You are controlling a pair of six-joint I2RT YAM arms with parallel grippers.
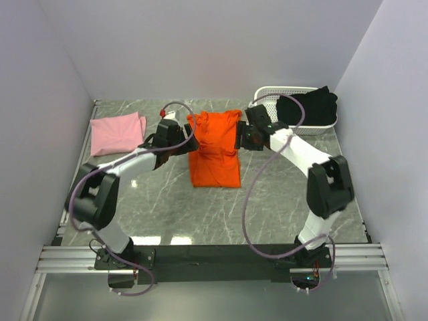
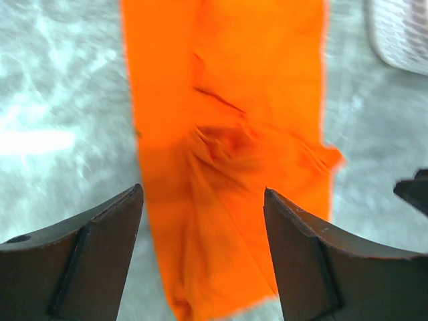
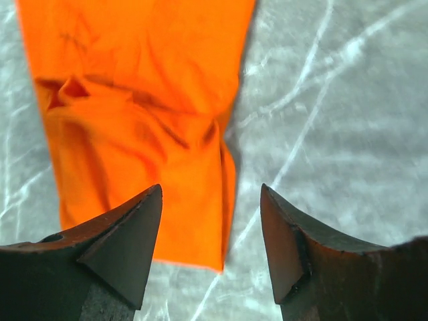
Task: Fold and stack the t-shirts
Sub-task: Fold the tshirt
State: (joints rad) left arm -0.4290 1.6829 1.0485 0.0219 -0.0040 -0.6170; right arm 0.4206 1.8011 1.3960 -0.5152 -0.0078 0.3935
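You have the orange t-shirt [image 1: 215, 150] lying mid-table [image 1: 281, 200] as a long folded strip. Your left gripper [image 2: 204, 194] and right gripper [image 3: 210, 190] flank its middle, jaws apart and empty. The folded pink t-shirt [image 1: 117, 132] lies to its left. To its right, the black t-shirt [image 1: 314, 105] lies in the white basket [image 1: 267, 93].

this looks like a robotics lab test cell. plain white panels [image 1: 221, 47] box in a grey marble-patterned bench [image 1: 281, 200] on three sides. an aluminium extrusion rail [image 1: 67, 257] runs along the near edge beside a black base plate [image 1: 214, 254]. bolted there are a left arm [image 1: 127, 164] and a right arm [image 1: 301, 152], trailing a loose purple cable [image 1: 245, 200]. the goods are sparse: an orange t-shirt [image 1: 215, 150], a pink t-shirt [image 1: 117, 132] and a white slotted basket [image 1: 271, 93].
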